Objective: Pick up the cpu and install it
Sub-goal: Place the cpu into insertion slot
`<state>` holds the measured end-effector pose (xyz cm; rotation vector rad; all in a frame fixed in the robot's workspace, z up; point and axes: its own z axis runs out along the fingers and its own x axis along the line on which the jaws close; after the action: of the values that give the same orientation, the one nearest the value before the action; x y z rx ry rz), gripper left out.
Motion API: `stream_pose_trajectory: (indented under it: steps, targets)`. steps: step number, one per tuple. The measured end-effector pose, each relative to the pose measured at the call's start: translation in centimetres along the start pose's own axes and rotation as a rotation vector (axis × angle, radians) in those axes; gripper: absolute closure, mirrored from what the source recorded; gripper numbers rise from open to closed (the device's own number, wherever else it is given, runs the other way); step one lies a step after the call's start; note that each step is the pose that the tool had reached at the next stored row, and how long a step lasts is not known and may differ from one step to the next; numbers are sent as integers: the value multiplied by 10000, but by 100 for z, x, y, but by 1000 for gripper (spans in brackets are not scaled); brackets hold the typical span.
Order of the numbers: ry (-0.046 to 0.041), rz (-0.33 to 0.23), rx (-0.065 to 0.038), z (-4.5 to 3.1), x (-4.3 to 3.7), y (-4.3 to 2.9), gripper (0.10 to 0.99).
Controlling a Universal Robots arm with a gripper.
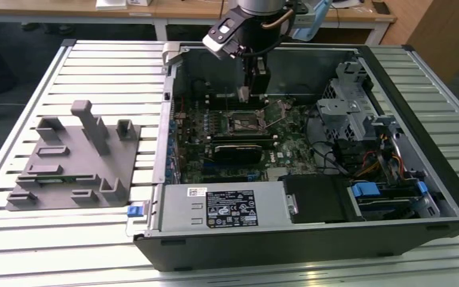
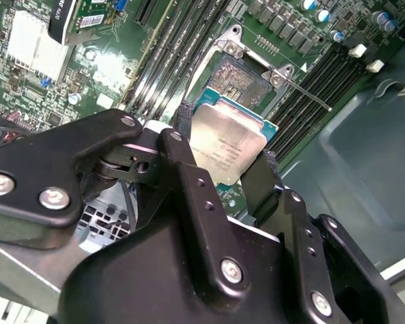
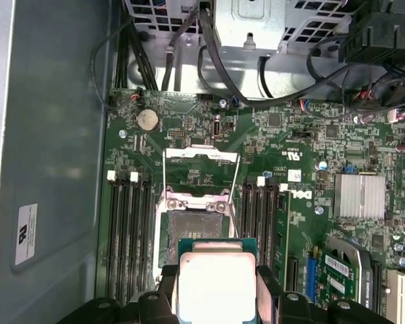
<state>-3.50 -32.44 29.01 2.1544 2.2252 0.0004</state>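
Now | gripper clamped on cpu by two opposite edges | cpu held flat, silvery top up, over the open socket, not seated | socket on motherboard inside opened computer case | grey fixture well apart, exterior view's left.

Black pincer clamping a small, flat, square cpu with a pale silvery metal top, close to a dark square socket.

One dark finger presses each of two opposite edges of the chip, whose top faces the camera. The socket's thin metal frame lies swung open on the green circuit board, and the socket's inside is bare. Rows of long black memory slots flank the socket on both sides. Also on the board are a round silver coin battery and a finned silvery heatsink. Black cables run in at the board's edge, and a grey metal case wall carries a white label.
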Motion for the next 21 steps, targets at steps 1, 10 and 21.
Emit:
stream_pose_trajectory:
  steps: [1, 10, 21]
  targets:
    - [-1, 1, 1, 4, 0, 0, 545]
    - [-1, 1, 1, 32, 1, 0, 545]
    - [0, 1, 1, 123, 4, -3, 545]
